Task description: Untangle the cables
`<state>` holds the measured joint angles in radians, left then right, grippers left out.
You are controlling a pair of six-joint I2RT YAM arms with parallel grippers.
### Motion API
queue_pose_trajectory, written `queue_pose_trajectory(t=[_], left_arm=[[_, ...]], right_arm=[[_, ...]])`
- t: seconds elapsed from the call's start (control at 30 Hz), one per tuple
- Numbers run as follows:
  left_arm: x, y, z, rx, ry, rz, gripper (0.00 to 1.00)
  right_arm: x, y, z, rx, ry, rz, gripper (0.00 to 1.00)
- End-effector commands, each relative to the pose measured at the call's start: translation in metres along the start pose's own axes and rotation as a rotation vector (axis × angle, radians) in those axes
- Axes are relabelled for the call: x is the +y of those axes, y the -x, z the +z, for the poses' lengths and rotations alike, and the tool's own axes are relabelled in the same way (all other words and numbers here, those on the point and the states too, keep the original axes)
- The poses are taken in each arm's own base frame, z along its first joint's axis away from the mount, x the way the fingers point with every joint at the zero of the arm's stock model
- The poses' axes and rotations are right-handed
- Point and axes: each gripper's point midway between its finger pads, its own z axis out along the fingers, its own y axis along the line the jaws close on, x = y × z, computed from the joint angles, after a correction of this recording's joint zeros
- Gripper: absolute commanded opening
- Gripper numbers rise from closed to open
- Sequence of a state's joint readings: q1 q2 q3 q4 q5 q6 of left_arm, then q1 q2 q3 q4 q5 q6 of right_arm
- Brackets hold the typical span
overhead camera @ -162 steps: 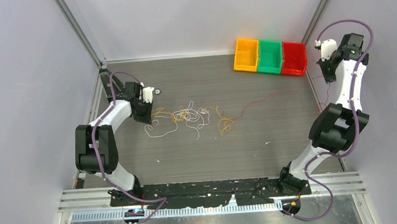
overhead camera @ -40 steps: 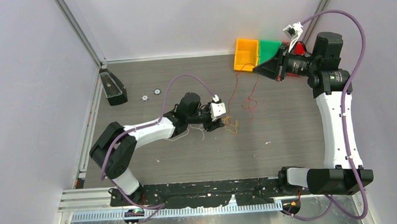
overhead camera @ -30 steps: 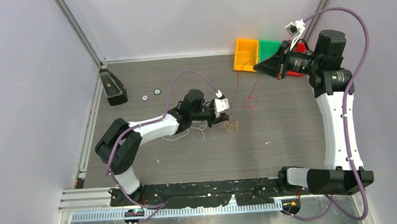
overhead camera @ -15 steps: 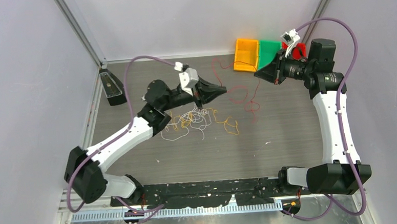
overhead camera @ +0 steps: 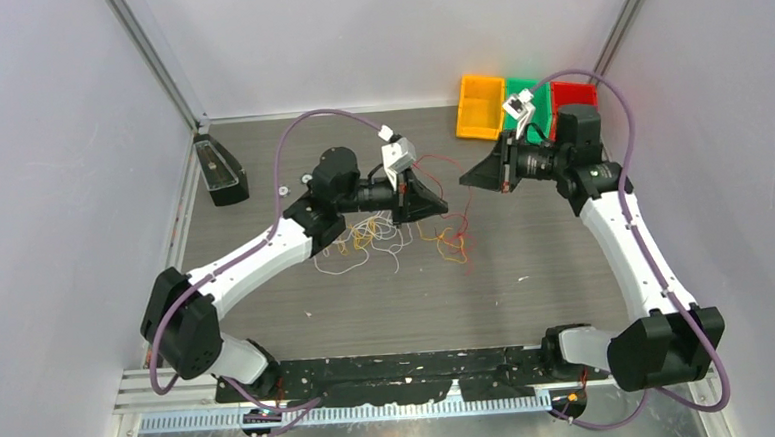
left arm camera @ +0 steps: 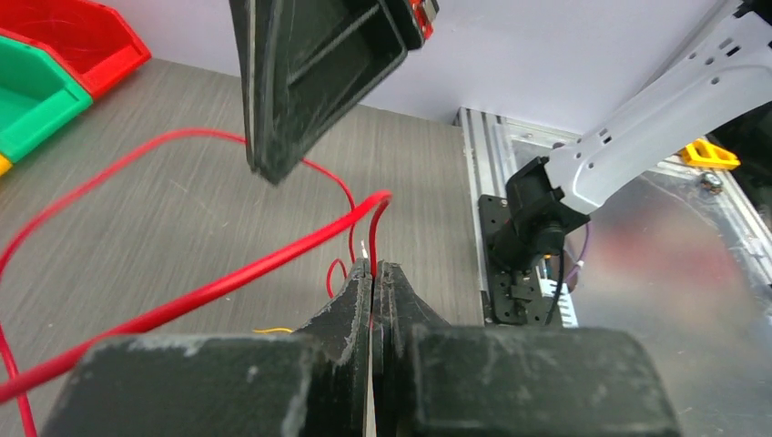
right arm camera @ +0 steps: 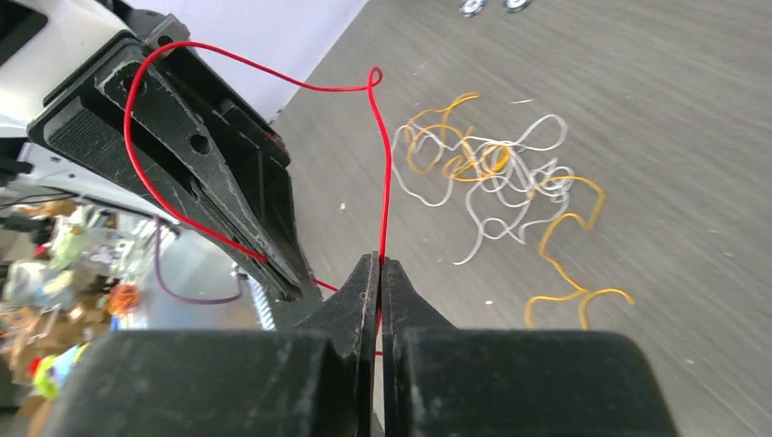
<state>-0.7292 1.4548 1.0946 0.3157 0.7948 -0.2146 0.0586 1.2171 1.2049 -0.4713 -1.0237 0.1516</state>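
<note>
The cables lie mid-table: a loose tangle of white and yellow-orange wires (overhead camera: 372,231) (right arm camera: 492,168), and a red cable (overhead camera: 463,245) (left arm camera: 209,289) (right arm camera: 389,173) lifted off it. My left gripper (overhead camera: 444,210) (left arm camera: 373,267) is shut on the red cable just right of the tangle. A short way up and to the right, my right gripper (overhead camera: 464,182) (right arm camera: 380,259) is shut on the same red cable. The two tips face each other, close but apart. Slack red cable loops between them and hangs down to the table by an orange curl.
Yellow (overhead camera: 480,105), green (overhead camera: 527,96) and red (overhead camera: 575,93) bins stand at the back right, behind the right arm. A black box (overhead camera: 219,172) sits at the left edge, with a small round washer (overhead camera: 284,191) near it. Side walls close in both flanks.
The right gripper has swung left from the bins toward the left gripper. The left gripper has shifted well to the right and higher. The red cable between them is now slack.
</note>
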Motion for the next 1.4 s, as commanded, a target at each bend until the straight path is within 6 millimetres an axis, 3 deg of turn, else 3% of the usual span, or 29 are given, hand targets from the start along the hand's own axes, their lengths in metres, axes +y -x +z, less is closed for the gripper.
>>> queue_pose_trajectory(t=[0.0,0.17,0.3,0.5,0.63,0.83,1.03,1.17,1.37], left_arm=[[-0.008,0.015,0.006,-0.008,-0.048,-0.080,0.00],[0.000,0.033,0.009,-0.095,-0.051,-0.240,0.00],[0.021,0.029,0.004,-0.149,0.006,-0.455,0.00],[0.024,0.036,0.001,-0.248,-0.035,-0.646,0.00],[0.035,0.030,-0.001,-0.288,0.015,-0.746,0.00],[0.037,0.023,-0.017,-0.293,0.042,-0.786,0.00],[0.045,0.005,-0.035,-0.279,0.138,-0.831,0.00],[0.050,-0.002,-0.034,-0.268,0.163,-0.857,0.00],[0.046,0.012,-0.025,-0.287,0.107,-0.860,0.00]], right_arm=[[0.028,0.012,0.012,-0.037,0.140,0.019,0.05],[0.037,-0.002,0.026,-0.009,0.246,0.088,0.05],[0.039,-0.011,0.027,0.003,0.273,0.112,0.05],[0.036,-0.020,0.035,-0.002,0.293,0.161,0.06],[0.038,-0.025,0.041,-0.012,0.342,0.229,0.09],[0.044,-0.025,0.039,-0.020,0.398,0.242,0.05],[0.032,-0.017,0.035,-0.037,0.296,0.209,0.05],[0.033,-0.017,0.041,-0.035,0.270,0.179,0.05],[0.028,-0.030,0.049,0.003,0.233,0.154,0.05]])
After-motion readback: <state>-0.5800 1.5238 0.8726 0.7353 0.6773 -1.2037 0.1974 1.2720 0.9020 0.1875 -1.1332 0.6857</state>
